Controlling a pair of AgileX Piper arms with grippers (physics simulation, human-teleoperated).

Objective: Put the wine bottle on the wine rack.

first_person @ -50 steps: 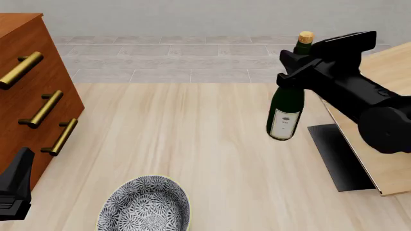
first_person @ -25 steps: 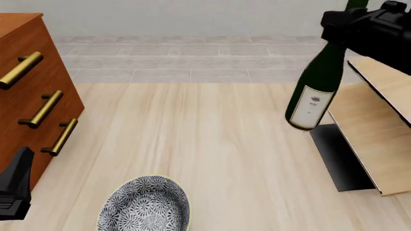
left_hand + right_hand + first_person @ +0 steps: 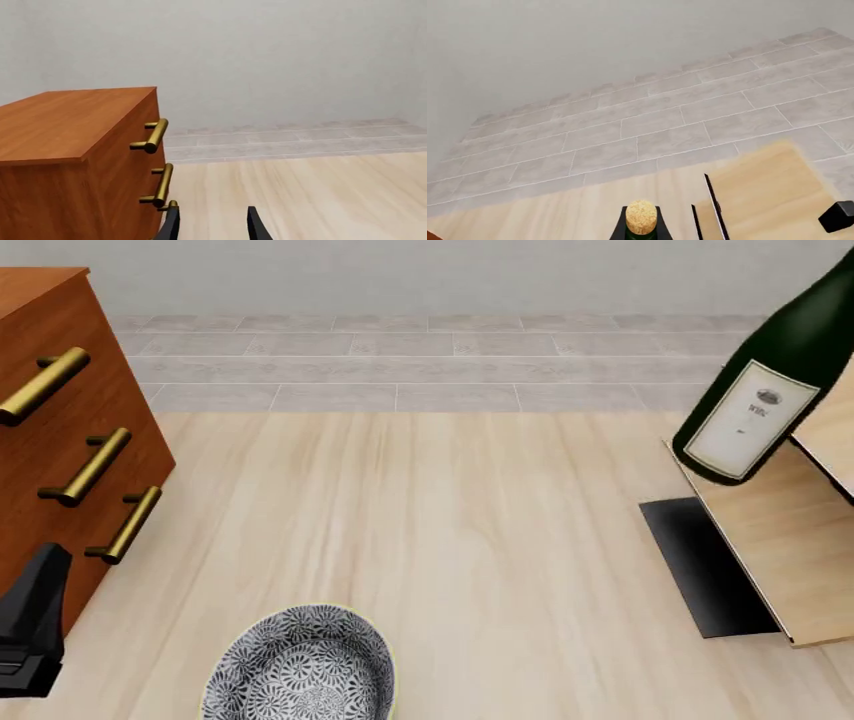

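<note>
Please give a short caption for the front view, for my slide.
Tilted wine bottle held above the wine rack, drawer cabinet at left.

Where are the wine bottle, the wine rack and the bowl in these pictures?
wine bottle (image 3: 751,426), front view, on its white label.
wine rack (image 3: 781,540), front view, on the lower slanted wood panel.
bowl (image 3: 304,670), front view, on its patterned inside.

On my far right the wine bottle (image 3: 767,400) tilted above the wine rack (image 3: 774,540), drawer cabinet (image 3: 60,430) far left, bowl (image 3: 304,665) near me, table (image 3: 441,520) under all
</note>
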